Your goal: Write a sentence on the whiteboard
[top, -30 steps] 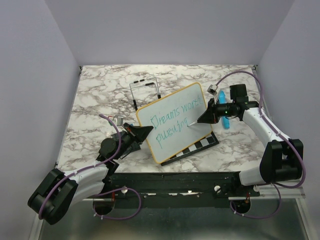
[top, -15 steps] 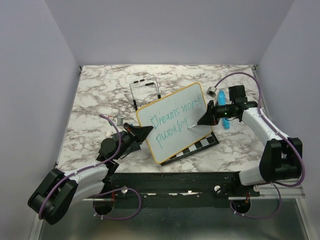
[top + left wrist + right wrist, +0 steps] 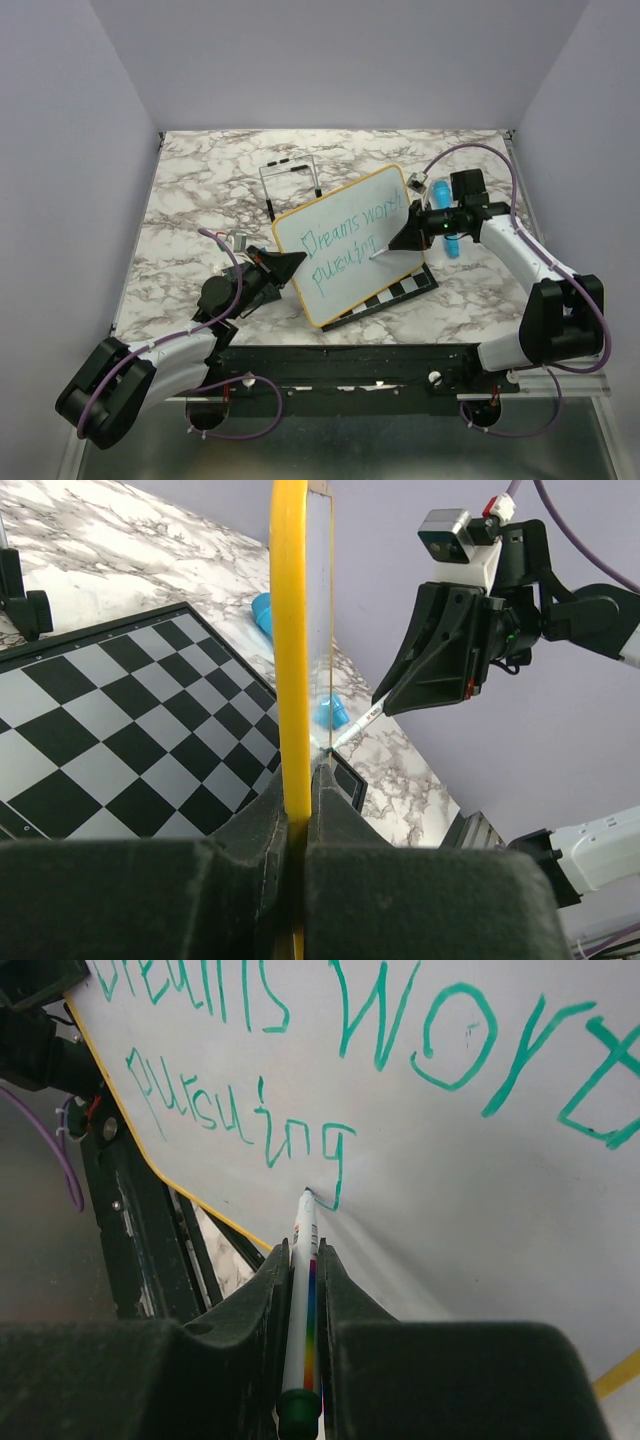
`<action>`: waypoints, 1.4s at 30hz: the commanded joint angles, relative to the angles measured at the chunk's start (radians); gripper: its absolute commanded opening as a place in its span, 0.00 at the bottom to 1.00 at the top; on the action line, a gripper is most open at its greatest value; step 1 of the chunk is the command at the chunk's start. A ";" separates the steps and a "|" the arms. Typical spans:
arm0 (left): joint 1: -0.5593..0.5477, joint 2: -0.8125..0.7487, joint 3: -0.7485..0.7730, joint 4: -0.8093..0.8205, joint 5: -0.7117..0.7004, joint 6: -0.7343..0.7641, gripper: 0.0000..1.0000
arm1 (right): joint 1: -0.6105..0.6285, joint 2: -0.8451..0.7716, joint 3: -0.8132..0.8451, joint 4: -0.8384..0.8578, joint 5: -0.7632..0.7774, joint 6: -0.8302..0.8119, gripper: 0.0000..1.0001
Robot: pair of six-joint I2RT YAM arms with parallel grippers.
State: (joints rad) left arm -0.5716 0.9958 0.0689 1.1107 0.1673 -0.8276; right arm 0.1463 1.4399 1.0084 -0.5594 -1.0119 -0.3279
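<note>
Left gripper [image 3: 288, 263] pinches the whiteboard [image 3: 350, 290] edge at frame centre; right gripper [image 3: 397, 242] pinches a marker [image 3: 304, 1260], tip touching the sentence [image 3: 262, 1132] after "pursuing"

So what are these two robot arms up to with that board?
The left arm has its jaws shut on the yellow edge of the whiteboard, holding it tilted up over a chessboard. The right arm grips a marker in its jaws, its tip at the last g of the teal sentence, which so far reads "Dreams worth pursuing".
</note>
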 commanded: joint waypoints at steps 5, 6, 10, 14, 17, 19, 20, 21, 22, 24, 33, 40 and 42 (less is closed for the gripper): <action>-0.005 0.001 -0.007 -0.018 0.020 0.084 0.00 | 0.006 -0.068 0.058 0.070 -0.047 0.058 0.01; -0.005 0.001 -0.009 -0.015 0.020 0.082 0.00 | 0.006 -0.065 0.050 0.090 -0.048 0.072 0.01; -0.005 -0.003 -0.011 -0.017 0.021 0.081 0.00 | 0.006 -0.052 0.044 0.131 -0.045 0.099 0.01; -0.005 -0.005 -0.009 -0.023 0.020 0.082 0.00 | 0.006 -0.039 0.053 0.136 -0.030 0.105 0.01; -0.005 0.000 -0.011 -0.015 0.021 0.081 0.00 | 0.006 -0.029 0.052 0.139 -0.025 0.105 0.01; -0.005 0.003 -0.011 -0.014 0.020 0.079 0.00 | 0.006 -0.019 0.053 0.139 -0.022 0.105 0.01; -0.005 0.003 -0.011 -0.012 0.021 0.079 0.00 | 0.006 -0.018 0.053 0.141 -0.017 0.105 0.01; -0.005 0.001 -0.011 -0.012 0.021 0.079 0.00 | 0.007 -0.016 0.053 0.139 -0.017 0.105 0.01; -0.005 0.003 -0.011 -0.012 0.021 0.079 0.00 | 0.007 -0.013 0.053 0.141 -0.016 0.105 0.01; -0.005 0.003 -0.012 -0.012 0.021 0.079 0.00 | 0.007 -0.010 0.052 0.139 -0.014 0.105 0.01; -0.004 -0.002 -0.014 -0.011 0.020 0.079 0.00 | 0.007 0.005 0.042 0.122 -0.002 0.087 0.01; -0.005 -0.009 -0.014 -0.020 0.018 0.082 0.00 | 0.006 0.011 0.038 0.098 0.009 0.066 0.01; -0.005 -0.008 -0.012 -0.023 0.018 0.084 0.00 | 0.006 0.010 0.033 0.090 0.015 0.056 0.01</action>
State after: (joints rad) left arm -0.5716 0.9955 0.0689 1.1110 0.1673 -0.8280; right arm 0.1490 1.4338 1.0416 -0.4454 -1.0348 -0.2379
